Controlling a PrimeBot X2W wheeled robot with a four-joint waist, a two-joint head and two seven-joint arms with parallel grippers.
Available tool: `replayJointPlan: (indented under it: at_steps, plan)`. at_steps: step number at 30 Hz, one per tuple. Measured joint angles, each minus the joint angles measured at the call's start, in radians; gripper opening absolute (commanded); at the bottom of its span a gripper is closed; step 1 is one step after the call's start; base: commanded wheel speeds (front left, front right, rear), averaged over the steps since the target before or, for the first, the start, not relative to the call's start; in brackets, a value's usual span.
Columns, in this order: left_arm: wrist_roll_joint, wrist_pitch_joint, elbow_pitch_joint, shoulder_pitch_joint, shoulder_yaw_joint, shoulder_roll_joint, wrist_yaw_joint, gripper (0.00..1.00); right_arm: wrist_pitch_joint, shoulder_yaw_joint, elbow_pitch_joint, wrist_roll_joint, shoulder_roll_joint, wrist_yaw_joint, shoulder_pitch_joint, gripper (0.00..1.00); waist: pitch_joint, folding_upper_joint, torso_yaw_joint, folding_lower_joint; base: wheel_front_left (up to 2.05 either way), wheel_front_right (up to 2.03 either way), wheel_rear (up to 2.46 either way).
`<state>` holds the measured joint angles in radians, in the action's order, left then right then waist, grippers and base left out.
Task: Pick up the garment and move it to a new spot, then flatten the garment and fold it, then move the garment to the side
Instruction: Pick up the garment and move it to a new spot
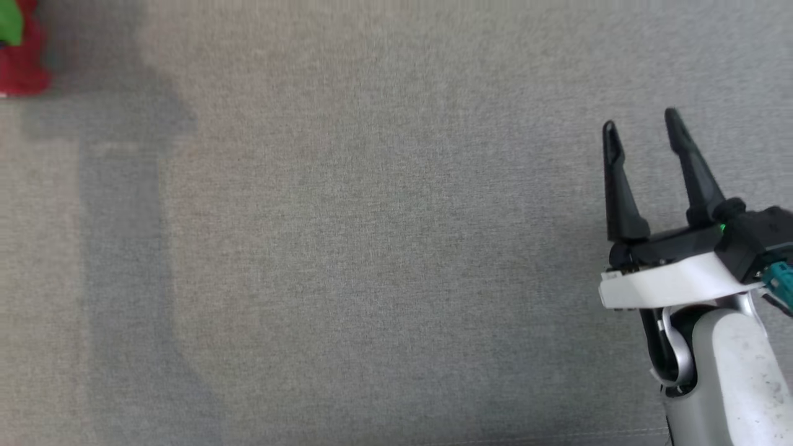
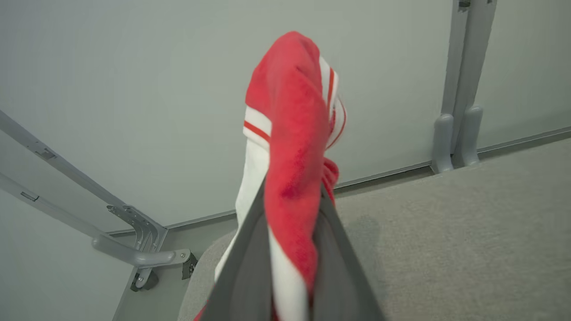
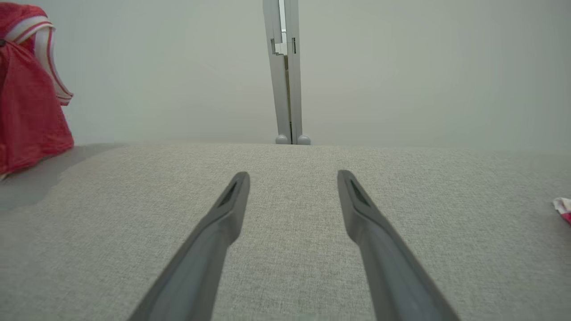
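1. red and white fleecy garment [image 2: 290, 133] is bunched up in the left gripper [image 2: 293, 189] - the two fingers are pinching it, with cloth sticking up past the tips and more trailing down between them.
2. from the head view the garment is just a red lump in the far top left corner, lifted over the grey fabric surface [image 1: 372, 248]. there's a bit of green [image 1: 9, 21] on it, can't tell what that is.
3. right gripper [image 1: 641, 121] sits low right, well apart from the garment - fingers spread wide, nothing between them.
4. right wrist view has a grey post [image 3: 285, 89] at the far edge of the surface and a small red and white scrap [image 3: 563, 208] lying at the right edge.
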<state>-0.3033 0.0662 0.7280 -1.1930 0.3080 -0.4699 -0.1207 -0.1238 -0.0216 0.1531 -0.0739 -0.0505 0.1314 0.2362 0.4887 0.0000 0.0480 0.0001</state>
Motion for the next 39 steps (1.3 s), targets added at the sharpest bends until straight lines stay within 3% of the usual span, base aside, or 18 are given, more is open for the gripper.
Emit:
replayJointPlan:
  at_steps: [6,9,15,23,28,29,31,32,33,39]
  plan:
    - [-0.027,0.018,-0.135,-0.011,0.107,0.081,-0.007,0.0,-0.056,0.003,-0.1,-0.06,0.0,0.0,-0.033,1.0,-0.121,0.0,-0.023,-0.0001,0.0,0.0,0.0]
    - [-0.092,0.041,-0.235,-0.009,0.164,0.13,-0.008,0.0,-0.072,0.012,-0.128,-0.078,0.0,0.0,-0.051,1.0,-0.189,0.0,-0.045,-0.0001,0.0,0.0,0.0]
    - [-0.185,0.048,-0.353,0.087,0.187,0.21,-0.002,0.0,-0.086,0.021,-0.155,-0.092,0.0,0.0,-0.093,1.0,-0.268,0.0,-0.115,-0.0002,0.0,0.0,0.0]
    - [-0.261,-0.103,-0.262,0.42,0.165,0.291,0.095,0.0,-0.103,-0.007,-0.195,-0.116,0.0,0.0,-0.109,1.0,-0.289,0.0,-0.223,-0.0001,0.0,0.0,0.0]
    - [-0.247,-0.273,-0.123,0.553,0.124,0.279,0.167,0.0,-0.116,-0.022,-0.215,-0.125,0.0,0.0,-0.096,1.0,-0.272,0.0001,-0.267,-0.0002,0.0,0.0,0.0]
    - [-0.248,-0.286,-0.097,0.571,0.115,0.278,0.174,0.09,-0.116,-0.021,-0.22,-0.126,0.0,0.0,-0.095,1.0,-0.265,0.0,-0.27,-0.0001,0.0,0.0,0.0]
    - [-0.252,-0.298,-0.055,0.597,0.104,0.277,0.18,0.44,-0.118,-0.019,-0.227,-0.126,0.0,0.0,-0.092,1.0,-0.254,0.0,-0.273,-0.0001,0.0,0.0,0.0]
    - [-0.256,-0.302,-0.04,0.604,0.098,0.277,0.183,0.83,-0.12,-0.019,-0.23,-0.126,0.0,0.0,-0.091,1.0,-0.25,0.0,-0.273,-0.0002,0.0,0.0,0.0]
    - [-0.259,-0.306,-0.024,0.607,0.091,0.277,0.183,1.0,-0.122,-0.02,-0.236,-0.125,0.0,0.0,-0.089,1.0,-0.246,0.0,-0.272,-0.0001,0.0,0.0,0.0]
    - [-0.266,-0.323,0.01,0.604,0.065,0.29,0.18,1.0,-0.126,-0.03,-0.263,-0.125,0.001,0.0,-0.08,1.0,-0.246,0.0,-0.243,-0.0001,0.0,0.0,0.0]
